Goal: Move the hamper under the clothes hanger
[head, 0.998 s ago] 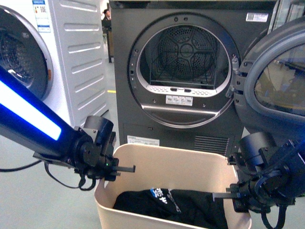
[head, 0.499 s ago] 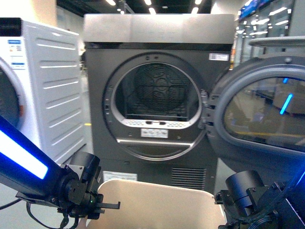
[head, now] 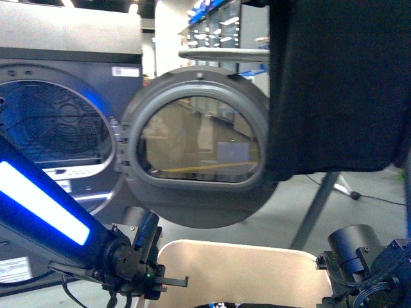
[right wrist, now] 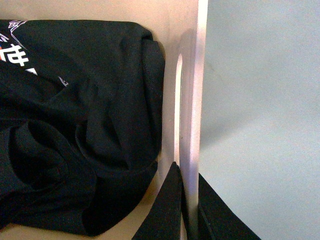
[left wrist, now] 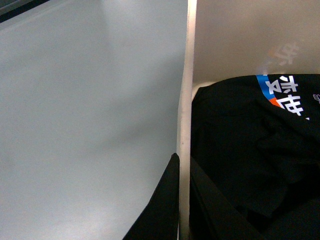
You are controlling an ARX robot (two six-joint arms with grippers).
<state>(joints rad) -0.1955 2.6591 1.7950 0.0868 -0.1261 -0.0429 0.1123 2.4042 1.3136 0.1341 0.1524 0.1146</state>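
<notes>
The beige hamper (head: 239, 258) shows low in the front view, only its far wall and rim visible. My left gripper (left wrist: 183, 200) is shut on the hamper's left rim (left wrist: 187, 100), one finger inside and one outside. On the opposite rim (right wrist: 192, 100), by a handle slot, my right gripper (right wrist: 189, 202) is shut the same way. Black clothes (right wrist: 75, 125) with a blue and orange print (left wrist: 280, 95) lie inside. The clothes hanger's round bar (head: 218, 54) and an angled leg (head: 318, 206) stand beyond the hamper to the right, with a black garment (head: 340, 90) hanging from it.
The dark grey dryer (head: 51, 128) stands at the left, and its round door (head: 199, 151) hangs open toward the middle, just behind the hamper. Grey floor (head: 359, 218) lies around the hanger's leg, with a cable on it at the far right.
The view has swung right: the dryer slid to the left edge and the hanger with its black garment came into sight. Both grippers stay shut on the hamper's rim.
</notes>
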